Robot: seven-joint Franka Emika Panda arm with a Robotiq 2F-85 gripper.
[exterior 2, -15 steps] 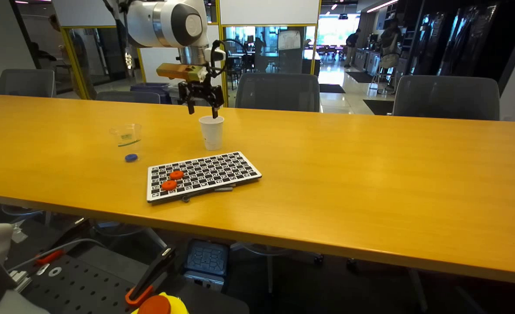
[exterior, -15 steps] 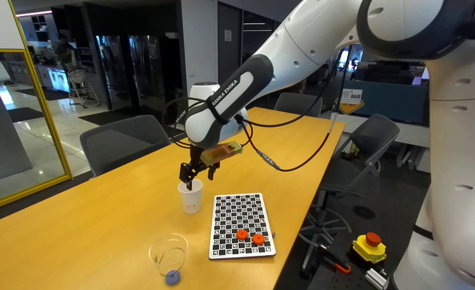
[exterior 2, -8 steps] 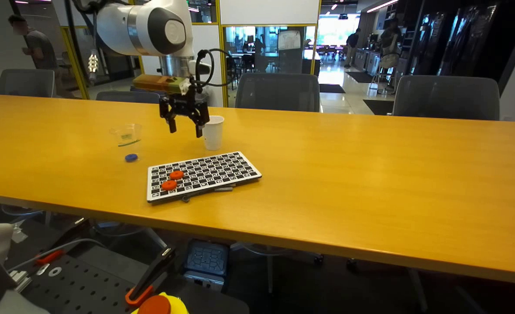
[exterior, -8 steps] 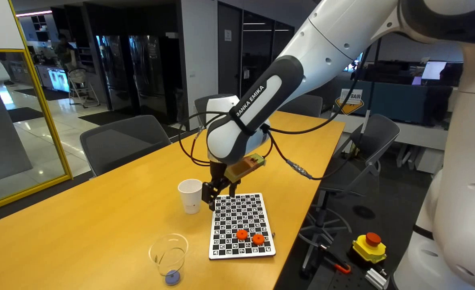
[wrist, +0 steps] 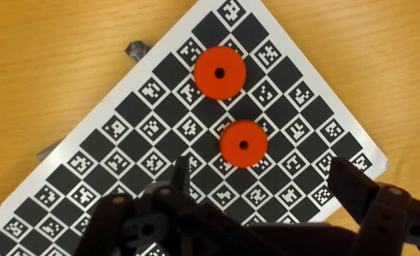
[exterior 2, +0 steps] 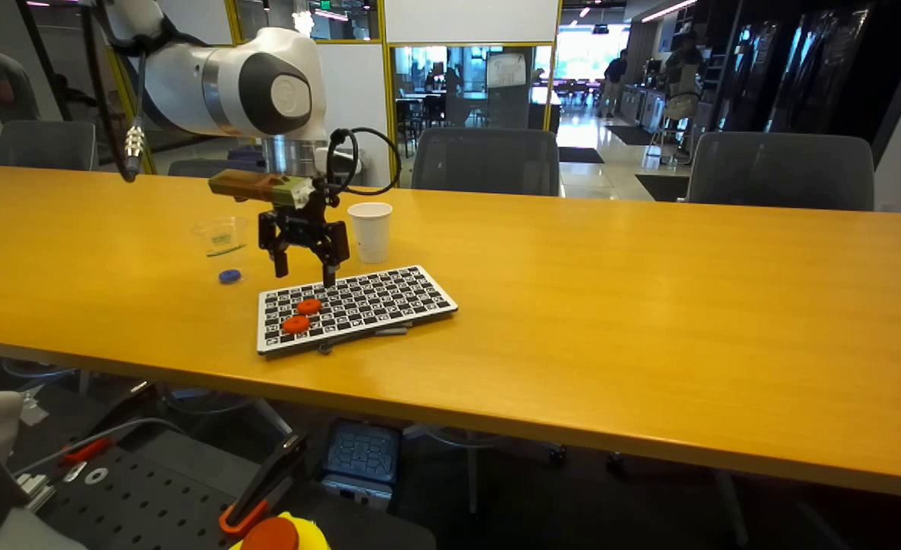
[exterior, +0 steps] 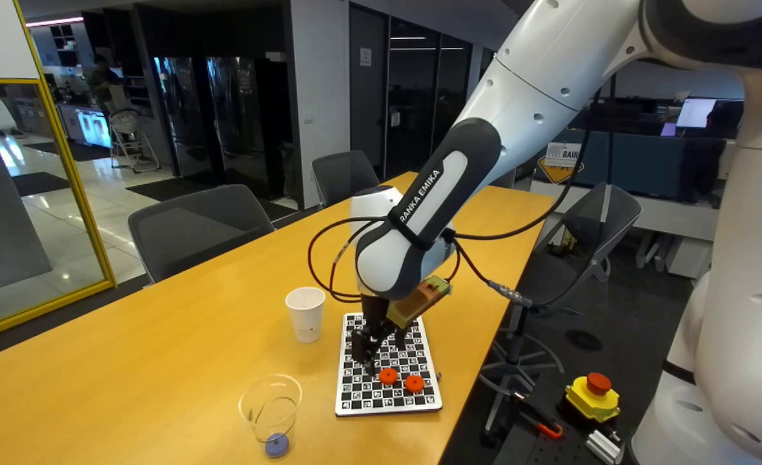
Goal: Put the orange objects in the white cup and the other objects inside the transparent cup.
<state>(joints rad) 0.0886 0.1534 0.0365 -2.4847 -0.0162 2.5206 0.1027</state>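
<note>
Two orange objects, round discs with a centre hole, lie flat on the checkered board; the wrist view shows the nearer orange disc [wrist: 243,144] and the farther orange disc [wrist: 220,73]. My gripper [exterior 2: 305,277] hangs above the board, fingers spread and nothing held. In the wrist view the nearer disc appears ahead of the gap, closer to the left finger [wrist: 181,174]. The white cup [exterior: 305,314] stands upright beside the board; its inside is hidden. Of the other objects, a blue disc [exterior: 276,445] shows at the bottom of the upright transparent cup [exterior: 258,413].
The checkered board [exterior 2: 382,294] lies on the long wooden table [exterior 2: 649,305], with a pen-like grey item [exterior 2: 391,331] at its edge. Grey chairs [exterior: 200,223] line the table. A yellow box with a red button [exterior: 593,397] sits off the table.
My gripper has moved from above the white cup across to the checkered board and come down lower, staying open. Cups and discs have not moved.
</note>
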